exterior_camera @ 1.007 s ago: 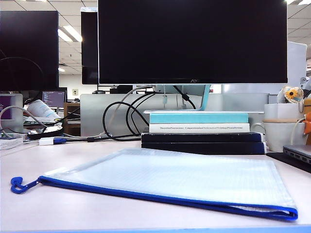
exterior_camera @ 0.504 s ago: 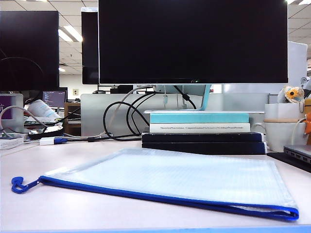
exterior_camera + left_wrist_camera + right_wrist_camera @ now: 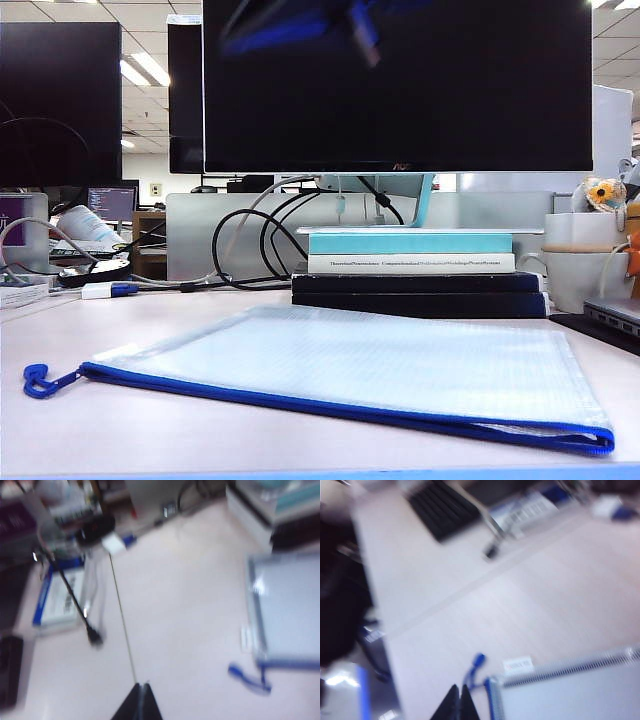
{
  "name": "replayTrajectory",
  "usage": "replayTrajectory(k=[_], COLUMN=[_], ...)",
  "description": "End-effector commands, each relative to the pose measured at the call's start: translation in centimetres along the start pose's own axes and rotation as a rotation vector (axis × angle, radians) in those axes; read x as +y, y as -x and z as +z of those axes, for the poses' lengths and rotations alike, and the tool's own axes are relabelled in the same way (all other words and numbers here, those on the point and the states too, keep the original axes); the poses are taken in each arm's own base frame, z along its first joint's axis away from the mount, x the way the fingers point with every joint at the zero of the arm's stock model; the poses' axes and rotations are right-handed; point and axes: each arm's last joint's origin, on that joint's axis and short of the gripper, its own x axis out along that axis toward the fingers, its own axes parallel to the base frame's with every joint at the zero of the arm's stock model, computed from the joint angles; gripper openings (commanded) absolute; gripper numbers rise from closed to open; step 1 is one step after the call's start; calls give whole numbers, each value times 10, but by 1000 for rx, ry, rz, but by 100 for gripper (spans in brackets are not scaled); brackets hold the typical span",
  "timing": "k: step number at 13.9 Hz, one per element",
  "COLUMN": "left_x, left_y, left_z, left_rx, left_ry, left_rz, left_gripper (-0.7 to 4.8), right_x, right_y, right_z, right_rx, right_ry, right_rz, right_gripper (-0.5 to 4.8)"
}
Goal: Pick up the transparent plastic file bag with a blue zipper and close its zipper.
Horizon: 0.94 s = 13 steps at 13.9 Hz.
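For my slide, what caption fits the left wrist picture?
Shut left gripper hovers above the table, beside the file bag and its blue zipper pull.

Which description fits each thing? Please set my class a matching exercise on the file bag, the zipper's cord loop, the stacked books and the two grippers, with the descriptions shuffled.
Things:
1. file bag
2. cord loop
3. stacked books
4. left gripper and right gripper

Descriptions:
a. shut, above the table, holding nothing
b. piled behind the bag, under the monitor
c. blue, at the bag's left end in the exterior view
d. translucent, lying flat on the table

Pairs: 1-d, 2-c, 3-b, 4-a
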Motion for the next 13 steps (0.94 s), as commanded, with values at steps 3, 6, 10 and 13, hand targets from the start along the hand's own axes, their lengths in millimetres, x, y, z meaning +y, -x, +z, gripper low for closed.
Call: replayTrajectory(k=[3,6,10,13], left_x=[-1,0,-4,-4], left_y=[-15,-33,-29,-29], left_z=[-7,-7,-16,-17], left_rx=[189,275,366,373], left_ry=[-38,-145,-221,-217], left_rz=[-71,-161,-222,-226], left_gripper=[-5,103,158,157], right_x=[15,7,10,23], right_y=[-45,-105,-145,-162], right_z=[-6,-25,-50,-60], right_rx=[148,334,397,367], right_ry=[57,52,60,99], right_rz=[-14,0,50,74], right_gripper=[-1,171,171,171])
